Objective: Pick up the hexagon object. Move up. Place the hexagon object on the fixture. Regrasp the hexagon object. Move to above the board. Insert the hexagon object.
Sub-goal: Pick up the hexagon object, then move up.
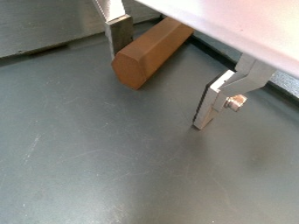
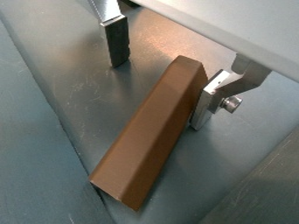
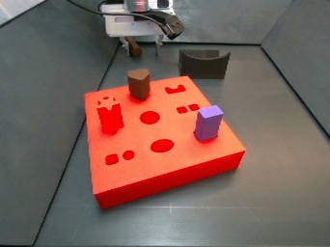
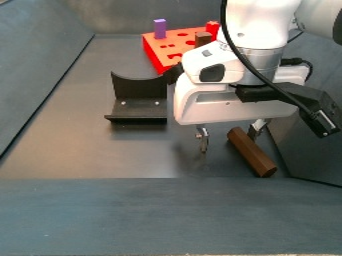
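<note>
one gripper point(image 4: 225, 134) hangs low over the grey floor, with two silver fingers point(image 1: 214, 101). one slender brown hexagon object point(image 2: 149, 136) lies on the floor between those fingers. one dark fixture point(image 4: 136, 97) stands near the gripper. one red board point(image 3: 157, 138) sits farther from the gripper, beyond the fixture in a side view. on the board stand three pieces: one dark brown block point(image 3: 138, 84), one red peg point(image 3: 110, 118) and one purple block point(image 3: 209, 123).

Floor point(image 3: 277, 125): dark grey matte sheet, faintly scuffed. Low grey walls point(image 4: 60, 70) enclose it. Lighting even, diffuse.
</note>
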You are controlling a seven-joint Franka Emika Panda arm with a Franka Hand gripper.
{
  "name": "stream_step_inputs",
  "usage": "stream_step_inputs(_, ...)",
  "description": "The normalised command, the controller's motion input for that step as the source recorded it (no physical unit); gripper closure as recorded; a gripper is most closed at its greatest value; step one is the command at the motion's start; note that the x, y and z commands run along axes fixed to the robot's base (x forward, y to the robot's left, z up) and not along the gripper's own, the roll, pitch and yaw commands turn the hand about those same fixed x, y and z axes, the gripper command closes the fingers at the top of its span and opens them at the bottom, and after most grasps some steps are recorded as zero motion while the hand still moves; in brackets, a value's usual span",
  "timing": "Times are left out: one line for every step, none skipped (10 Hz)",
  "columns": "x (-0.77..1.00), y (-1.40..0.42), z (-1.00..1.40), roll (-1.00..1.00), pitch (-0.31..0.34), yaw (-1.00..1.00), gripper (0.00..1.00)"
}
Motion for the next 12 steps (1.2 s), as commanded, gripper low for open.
stream_step_inputs(0.00, 0.00, 0.00, 0.00, 0.000, 0.00, 1.00)
stream_step_inputs(0.00, 0.00, 0.00, 0.00, 0.000, 0.00, 1.00)
stream_step_inputs(0.00, 0.00, 0.00, 0.00, 0.000, 0.00, 1.00)
stream_step_inputs(0.00, 0.00, 0.00, 0.00, 0.000, 0.00, 1.00)
stream_step_inputs(0.00, 0.00, 0.00, 0.00, 0.000, 0.00, 1.00)
stream_step_inputs(0.00, 0.00, 0.00, 0.00, 0.000, 0.00, 1.00)
stream_step_inputs(0.00, 0.00, 0.00, 0.00, 0.000, 0.00, 1.00)
stream_step_inputs(0.00, 0.00, 0.00, 0.00, 0.000, 0.00, 1.00)
stream_step_inputs(0.00, 0.00, 0.00, 0.00, 0.000, 0.00, 1.00)
stream_step_inputs(0.00, 0.00, 0.00, 0.00, 0.000, 0.00, 1.00)
stream_step_inputs(0.00, 0.00, 0.00, 0.00, 0.000, 0.00, 1.00)
stream_step_inputs(0.00, 0.00, 0.83, 0.00, 0.000, 0.00, 1.00)
